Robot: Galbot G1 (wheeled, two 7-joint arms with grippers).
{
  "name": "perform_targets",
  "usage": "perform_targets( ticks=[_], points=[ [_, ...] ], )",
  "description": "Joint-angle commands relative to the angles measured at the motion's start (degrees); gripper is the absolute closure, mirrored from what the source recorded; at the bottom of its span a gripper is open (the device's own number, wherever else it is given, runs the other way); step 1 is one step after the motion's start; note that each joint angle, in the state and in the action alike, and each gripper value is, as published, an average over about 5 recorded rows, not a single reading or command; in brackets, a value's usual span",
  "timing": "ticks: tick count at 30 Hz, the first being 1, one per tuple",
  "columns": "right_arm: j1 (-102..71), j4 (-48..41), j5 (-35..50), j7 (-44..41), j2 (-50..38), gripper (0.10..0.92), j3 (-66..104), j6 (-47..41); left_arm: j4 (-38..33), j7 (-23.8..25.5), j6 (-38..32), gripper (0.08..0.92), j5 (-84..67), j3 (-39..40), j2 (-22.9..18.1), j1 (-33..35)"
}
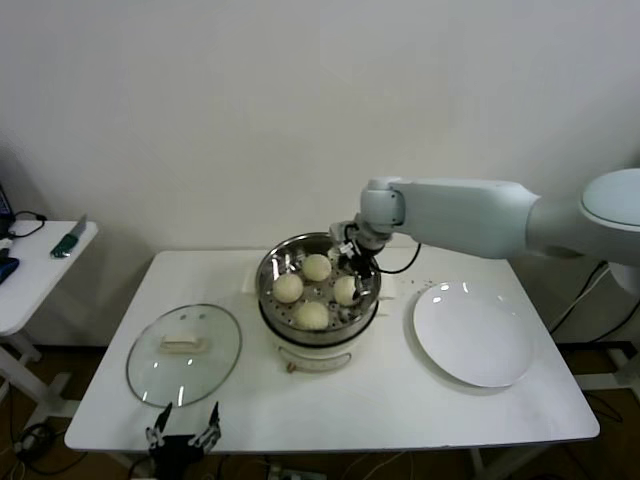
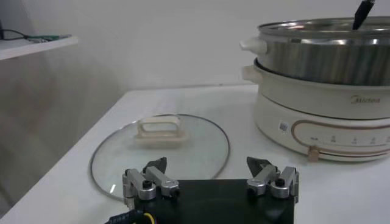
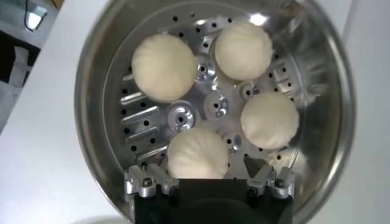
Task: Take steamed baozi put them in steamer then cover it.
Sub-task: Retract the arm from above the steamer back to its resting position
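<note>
Four cream-white round baozi [image 3: 198, 152] sat in the shiny perforated steel steamer [image 1: 274, 262], right tool [image 3: 208, 173] spread open around the nearest; it should lift straight up, so the open left tool [image 2: 210, 171] could take the clear glass lid [image 1: 150, 370] off the table [image 1: 400, 400].

Four buns sit in one steamer [image 1: 270, 272]: one at twelve o'clock [image 1: 317, 267], one at three [image 1: 346, 290], one at six [image 1: 311, 315], one at nine [image 1: 288, 288]. There is one glass lid [image 1: 184, 354], one white plate [image 1: 473, 333], and two tables: the main one [image 1: 400, 400] and a side one [image 1: 40, 270].
</note>
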Motion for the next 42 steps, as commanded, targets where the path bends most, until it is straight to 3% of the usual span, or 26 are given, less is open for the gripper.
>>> perform_targets(
  ticks=[1, 7, 12, 20, 26, 31, 36, 42],
  points=[
    [6.1, 0.6, 7.5, -3.9, -5.8, 0.203, 4.1, 1.6, -0.3, 0.0, -0.1, 0.177, 0.6, 0.0, 0.9, 0.2],
    [1.4, 6.1, 19.9, 14.1, -15.7, 0.203, 16.3, -3.0, -0.5, -0.2, -0.9, 0.177, 0.8, 0.1, 1.5, 0.0],
    [-10.5, 13.1, 16.9, 30.3, -24.0, 0.203, 31.7, -3.7, -0.6, -1.5, -1.5, 0.177, -0.3, 0.2, 1.9, -0.5],
    [-34.3, 21.1, 12.9, 43.9, -34.6, 0.203, 57.6, -3.1, -1.3, -2.3, -2.0, 0.177, -1.5, 0.0, 3.6, -2.1],
    [-56.6, 26.6, 10.2, 49.2, -40.9, 0.203, 79.1, -0.2, -1.2, -1.5, -4.0, 0.177, -0.6, -0.1, 4.5, -3.0],
    [-80.5, 29.9, 8.1, 48.7, -40.8, 0.203, 102.8, 4.2, 0.5, -1.7, -7.8, 0.177, 4.2, -0.4, 4.6, -4.1],
    [-102.4, 32.0, 2.4, 44.8, -35.9, 0.203, 121.8, 11.2, 1.4, -1.9, -10.4, 0.177, 5.5, -0.9, 5.3, -4.4],
    [-116.6, 31.3, -1.1, 42.2, -25.4, 0.203, 131.8, 21.2, 1.2, -1.8, -11.5, 0.177, 8.6, -1.2, 5.5, -4.8]
  ],
)
